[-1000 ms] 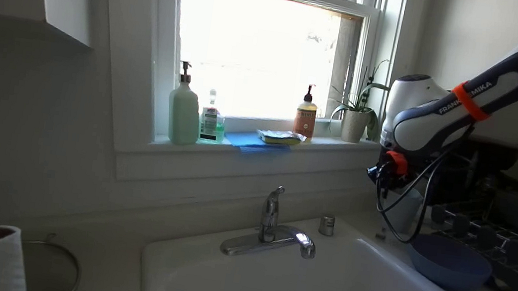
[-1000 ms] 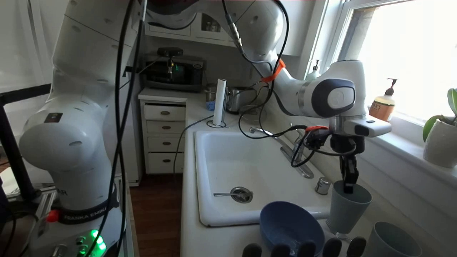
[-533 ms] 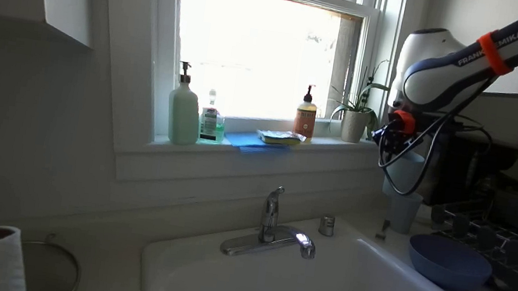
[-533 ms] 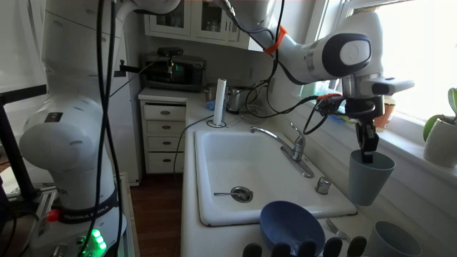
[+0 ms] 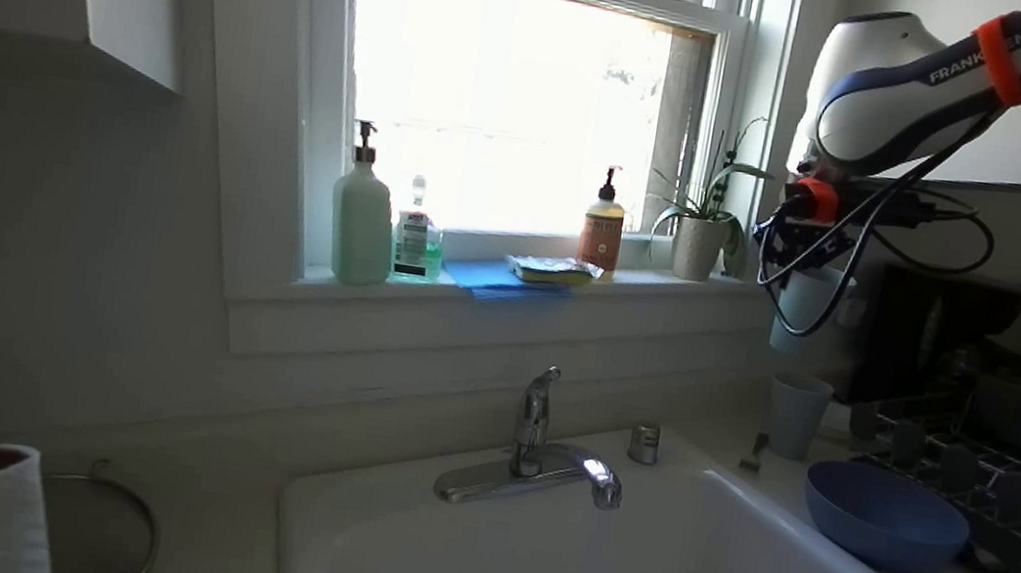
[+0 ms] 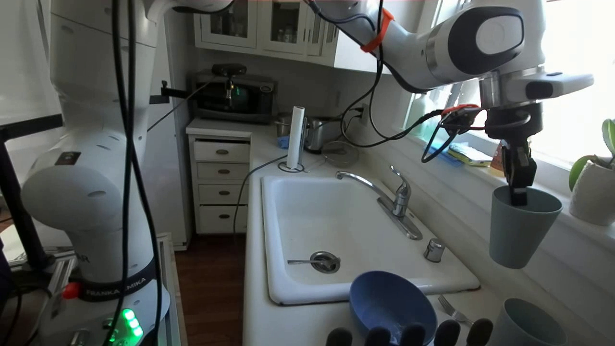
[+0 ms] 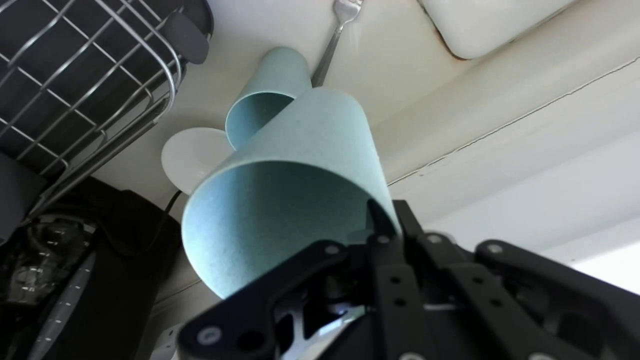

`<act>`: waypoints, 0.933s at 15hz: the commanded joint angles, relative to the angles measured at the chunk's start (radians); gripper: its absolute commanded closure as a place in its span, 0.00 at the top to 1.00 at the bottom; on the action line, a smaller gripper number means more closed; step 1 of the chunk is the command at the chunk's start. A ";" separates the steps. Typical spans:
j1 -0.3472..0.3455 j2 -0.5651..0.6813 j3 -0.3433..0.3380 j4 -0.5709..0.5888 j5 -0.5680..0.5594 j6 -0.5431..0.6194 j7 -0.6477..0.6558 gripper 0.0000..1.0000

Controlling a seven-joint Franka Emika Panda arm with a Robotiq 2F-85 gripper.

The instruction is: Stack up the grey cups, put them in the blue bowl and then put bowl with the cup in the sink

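My gripper (image 6: 520, 197) is shut on the rim of a grey cup (image 6: 521, 235), one finger inside and one outside, as the wrist view (image 7: 391, 215) shows. The held cup hangs upright in the air, near the window wall. A second grey cup (image 6: 528, 322) stands on the counter below it, and also shows in the wrist view (image 7: 275, 75), partly covered by the held cup. The blue bowl (image 6: 389, 298) sits on the counter between the sink (image 6: 312, 292) and the dish rack. It also shows in an exterior view (image 5: 883, 528); nothing is seen inside it.
A fork (image 6: 454, 310) lies on the counter between bowl and second cup. The dish rack (image 5: 1016, 491) stands beside the bowl. The tap (image 6: 401, 197) rises at the sink's back edge. A potted plant (image 6: 593, 192) and soap bottles (image 5: 601, 234) line the sill.
My gripper has lifted the held cup from low beside the second cup and carried it up, and to the right in an exterior view. The fork and second cup are now uncovered there.
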 commanded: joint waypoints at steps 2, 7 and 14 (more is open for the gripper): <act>-0.032 0.020 0.027 0.029 0.023 -0.030 -0.016 0.01; -0.081 0.085 0.022 0.081 0.082 -0.039 -0.047 0.01; -0.141 0.175 0.015 0.167 0.147 -0.038 -0.040 0.01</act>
